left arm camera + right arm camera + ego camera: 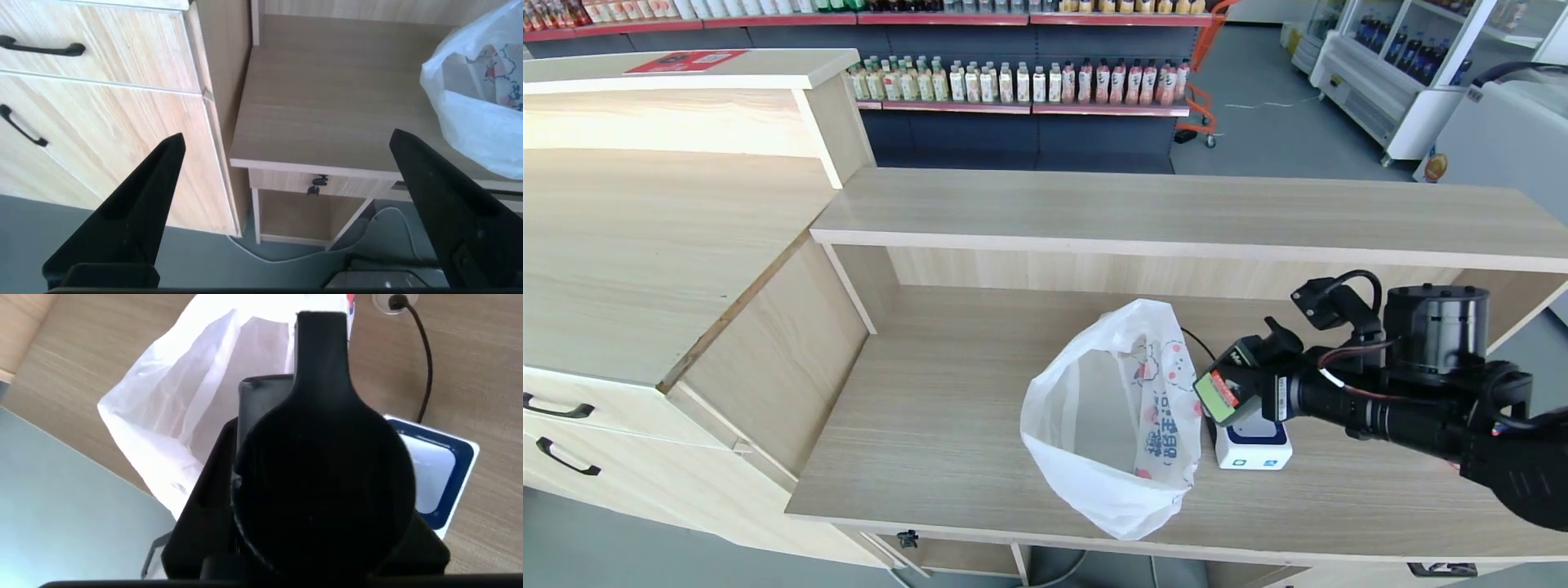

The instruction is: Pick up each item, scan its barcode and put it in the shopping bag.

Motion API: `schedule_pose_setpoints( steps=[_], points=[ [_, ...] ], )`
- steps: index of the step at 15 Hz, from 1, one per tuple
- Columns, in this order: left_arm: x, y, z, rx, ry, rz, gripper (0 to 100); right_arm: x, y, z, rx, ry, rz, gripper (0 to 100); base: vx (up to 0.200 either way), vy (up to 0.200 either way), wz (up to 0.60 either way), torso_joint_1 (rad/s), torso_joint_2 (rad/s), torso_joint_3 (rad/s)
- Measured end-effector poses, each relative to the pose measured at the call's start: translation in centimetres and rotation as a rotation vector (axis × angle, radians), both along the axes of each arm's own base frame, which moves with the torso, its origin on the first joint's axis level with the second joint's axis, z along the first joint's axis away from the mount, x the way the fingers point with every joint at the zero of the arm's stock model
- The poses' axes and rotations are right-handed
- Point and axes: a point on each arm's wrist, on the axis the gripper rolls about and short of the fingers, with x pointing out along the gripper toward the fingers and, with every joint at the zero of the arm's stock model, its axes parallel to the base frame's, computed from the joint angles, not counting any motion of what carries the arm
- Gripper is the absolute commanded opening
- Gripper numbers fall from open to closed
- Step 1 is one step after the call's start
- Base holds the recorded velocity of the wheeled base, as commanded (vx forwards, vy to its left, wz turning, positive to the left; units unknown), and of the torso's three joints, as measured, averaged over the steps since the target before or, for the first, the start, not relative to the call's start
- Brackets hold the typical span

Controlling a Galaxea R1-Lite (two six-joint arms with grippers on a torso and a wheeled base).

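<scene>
I stood at a light wooden checkout counter point(980, 392) in a shop, with shelves of bottles point(1029, 82) across the aisle behind it and glass-fronted fridges point(1388, 73) off to my right. A raised ledge ran along the counter's far side.

The shopping bag point(1111, 425), thin white plastic with printed patterns, sat on the counter near the front edge. Its mouth gaped open and upward. Just beside it on my right was the scanner point(1254, 447), a small white and blue box, with a dark cable point(425, 351) running from behind it toward the back of the counter.

My right gripper point(1235, 377) hung over the scanner, close against the bag's right side. Its fingers were closed on a small green item point(1215, 400) with a red label, the labelled end pointing toward the bag. From my right wrist a dark round shape blocked most of the sight, with the bag point(204, 416) and the scanner point(437, 469) showing on either side of it.

My left gripper point(286, 204) was off the counter's left front corner, above the floor. Its two black fingers point(131, 220) were spread wide apart, gripping nothing and touching nothing. Beyond them I saw the pale drawers point(90, 98) with black handles, the counter's corner, and an edge of the bag point(482, 90).
</scene>
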Motion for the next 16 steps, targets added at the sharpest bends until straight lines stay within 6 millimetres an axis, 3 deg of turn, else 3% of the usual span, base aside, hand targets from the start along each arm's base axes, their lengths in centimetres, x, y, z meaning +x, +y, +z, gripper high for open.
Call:
schedule_pose_setpoints(
  steps=[8,12,16],
  points=[
    [0.0,0.0,0.0,0.000,0.000,0.000,100,4.2,6.0,-4.2,-0.046,-0.020,0.144,0,0.000,0.000,0.00,0.000,0.00,0.000],
    [0.0,0.0,0.0,0.000,0.000,0.000,100,5.6,7.4,-7.7,-0.109,0.005,0.185,0,0.000,0.000,0.00,0.000,0.00,0.000],
    [0.0,0.0,0.0,0.000,0.000,0.000,100,6.9,9.0,-10.0,-0.151,-0.042,0.226,0,0.000,0.000,0.00,0.000,0.00,0.000]
  ],
)
